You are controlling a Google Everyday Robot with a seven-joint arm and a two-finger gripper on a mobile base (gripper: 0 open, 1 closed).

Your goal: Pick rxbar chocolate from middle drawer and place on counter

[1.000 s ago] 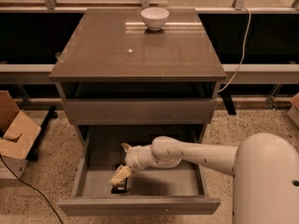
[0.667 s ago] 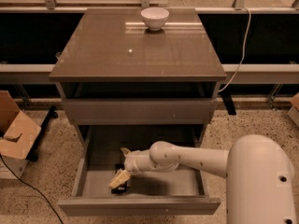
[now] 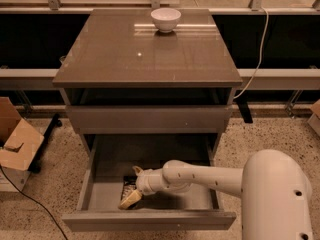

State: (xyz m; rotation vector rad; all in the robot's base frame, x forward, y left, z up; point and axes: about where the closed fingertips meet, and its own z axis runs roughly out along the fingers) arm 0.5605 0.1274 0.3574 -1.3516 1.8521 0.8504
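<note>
While the middle drawer [image 3: 150, 220] stands pulled out below the plain closed drawer front [image 3: 150, 118], the white arm [image 3: 200, 176] reaches into it from the right, low over the grey floor of the box. At the arm's end, the gripper [image 3: 131, 186] sits in the front left part of the drawer with its two beige fingers [image 3: 128, 200] spread, one toward the drawer's back and one toward its front. The rxbar chocolate [image 3: 127, 187] lies flat on the drawer floor between them, its black wrapper partly hidden by the gripper; whether the fingers touch it cannot be told. Above, the glossy counter [image 3: 150, 59] carries a white bowl [image 3: 165, 19] near its far edge. A cardboard box [image 3: 17, 144] sits on the speckled floor [image 3: 45, 204] to the left
</note>
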